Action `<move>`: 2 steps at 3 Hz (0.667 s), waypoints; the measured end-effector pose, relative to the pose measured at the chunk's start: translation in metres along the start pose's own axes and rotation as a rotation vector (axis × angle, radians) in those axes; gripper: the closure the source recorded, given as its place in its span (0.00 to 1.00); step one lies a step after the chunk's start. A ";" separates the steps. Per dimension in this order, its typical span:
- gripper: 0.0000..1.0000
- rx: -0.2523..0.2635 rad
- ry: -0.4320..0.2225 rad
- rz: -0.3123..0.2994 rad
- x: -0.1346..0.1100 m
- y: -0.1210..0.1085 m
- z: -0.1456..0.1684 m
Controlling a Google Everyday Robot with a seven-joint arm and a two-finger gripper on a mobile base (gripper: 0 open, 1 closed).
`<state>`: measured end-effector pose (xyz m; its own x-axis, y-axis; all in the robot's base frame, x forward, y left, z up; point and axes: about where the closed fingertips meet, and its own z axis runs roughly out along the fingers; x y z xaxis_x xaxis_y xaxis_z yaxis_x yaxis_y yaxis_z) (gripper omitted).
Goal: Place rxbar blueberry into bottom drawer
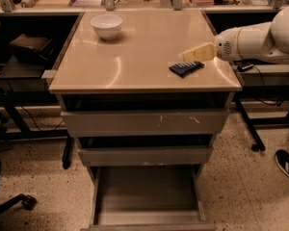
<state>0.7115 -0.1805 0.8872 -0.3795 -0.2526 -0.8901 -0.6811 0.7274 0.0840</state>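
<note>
The rxbar blueberry (186, 69), a dark navy flat bar, lies on the beige cabinet top (135, 57) near its right front corner. My gripper (183, 57), pale yellow on a white arm reaching in from the right, hovers just above the bar's far edge, pointing left. It holds nothing that I can see. The bottom drawer (147, 191) is pulled open at the foot of the cabinet, and its flat grey floor is bare.
A white bowl (106, 26) stands at the back left of the top. The two upper grey drawers (144, 122) are slightly ajar. Dark desks flank the cabinet. A shoe (288, 163) is on the floor at right, and a chair base (9, 203) at lower left.
</note>
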 end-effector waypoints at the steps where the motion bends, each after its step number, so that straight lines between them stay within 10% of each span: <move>1: 0.00 -0.021 0.003 0.029 0.017 0.007 0.012; 2: 0.00 -0.024 0.004 0.030 0.017 0.007 0.013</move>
<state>0.7083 -0.1710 0.8666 -0.4024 -0.2329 -0.8854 -0.6837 0.7195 0.1214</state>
